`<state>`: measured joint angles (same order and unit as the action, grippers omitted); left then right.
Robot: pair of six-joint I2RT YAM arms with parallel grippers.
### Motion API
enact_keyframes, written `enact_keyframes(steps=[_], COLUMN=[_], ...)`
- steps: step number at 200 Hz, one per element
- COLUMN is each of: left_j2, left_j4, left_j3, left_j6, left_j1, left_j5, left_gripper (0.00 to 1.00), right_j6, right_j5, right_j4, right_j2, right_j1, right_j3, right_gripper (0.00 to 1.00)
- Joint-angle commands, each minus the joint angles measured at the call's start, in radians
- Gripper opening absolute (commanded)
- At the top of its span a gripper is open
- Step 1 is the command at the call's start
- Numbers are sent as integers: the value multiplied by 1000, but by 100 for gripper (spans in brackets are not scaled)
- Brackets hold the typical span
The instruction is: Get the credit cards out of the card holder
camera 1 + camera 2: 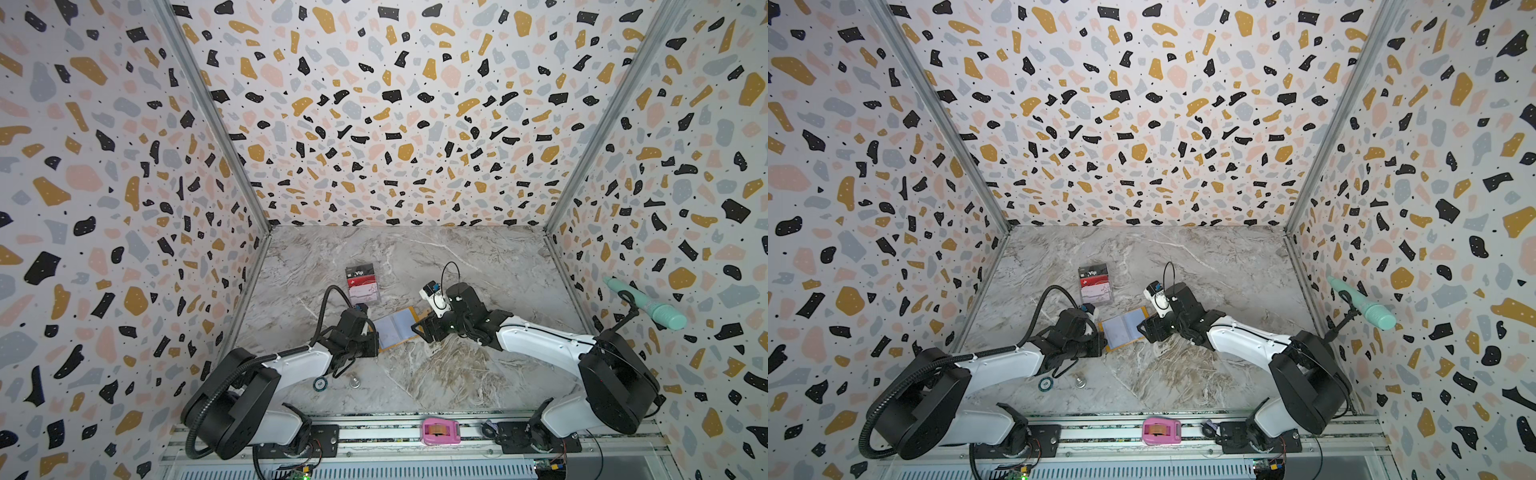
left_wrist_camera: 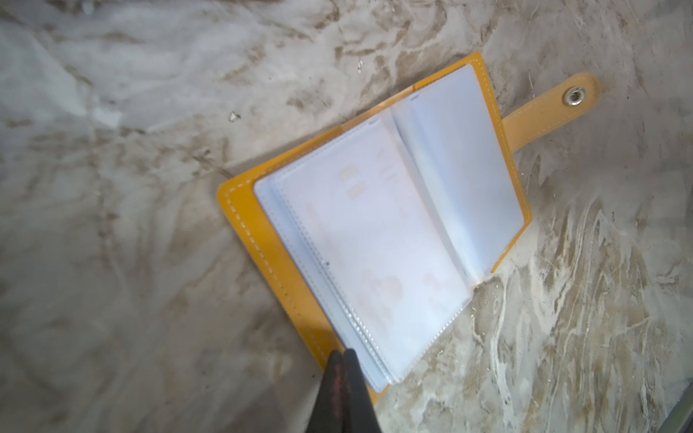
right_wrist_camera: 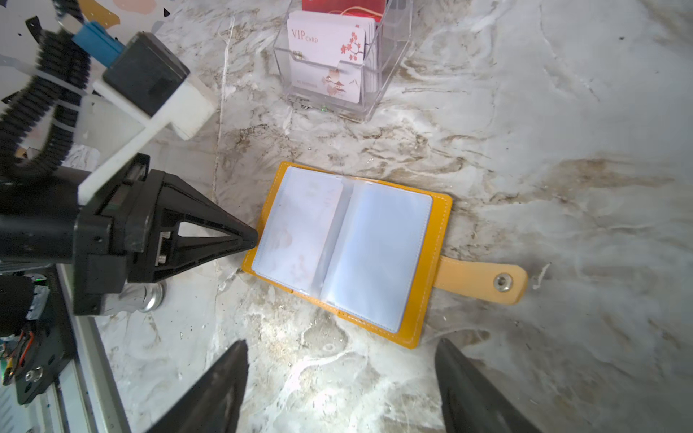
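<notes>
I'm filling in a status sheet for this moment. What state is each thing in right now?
card holder: open, flat on the table
snap tab: undone
sleeved card: inside a clear sleeve, faintly visible
left gripper: fingers shut at the holder's edge
right gripper: fingers open, empty
acrylic stand: upright, holding a white card and a red card

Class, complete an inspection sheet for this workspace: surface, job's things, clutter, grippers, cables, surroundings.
Surface: marble-look table.
Job's things: holder open flat, pink marks faint through one sleeve; white card and red card upright in clear stand.
Clutter: chip and metal knob on table; pink tape dispenser on front rail; teal tool off-table.
Grippers: left gripper shut, tips at holder's edge; right gripper open, near holder.
Cables: black conduit along left arm; thin loop above right gripper.
Surroundings: terrazzo walls.
</notes>
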<state>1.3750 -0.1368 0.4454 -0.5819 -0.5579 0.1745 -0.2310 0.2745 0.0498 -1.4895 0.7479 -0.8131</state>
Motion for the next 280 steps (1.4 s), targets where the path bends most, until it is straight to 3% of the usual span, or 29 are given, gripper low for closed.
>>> enact_keyframes(steps=[1,110,143,280], left_j2=[7,30,51,66], left_j4=[-65,-155,-186,-207], left_j3=[-15,-75,-103,-145], left_j6=[-12,-28,-30,-31], left_j1=[-5,-5,-5,-5], left_j5=[-2,20,21,9], left_gripper=[0,0,0,0], right_j6=[-10,25,23,27], right_j5=[-56,-141,-191,-271], right_j4=[16,7,1,-34], right_j2=[-14,-225,-262,-391], right_j1=[33,148,170,216], right_j3=[-47,-189,-208,-284], right_gripper=[79,76,82,81])
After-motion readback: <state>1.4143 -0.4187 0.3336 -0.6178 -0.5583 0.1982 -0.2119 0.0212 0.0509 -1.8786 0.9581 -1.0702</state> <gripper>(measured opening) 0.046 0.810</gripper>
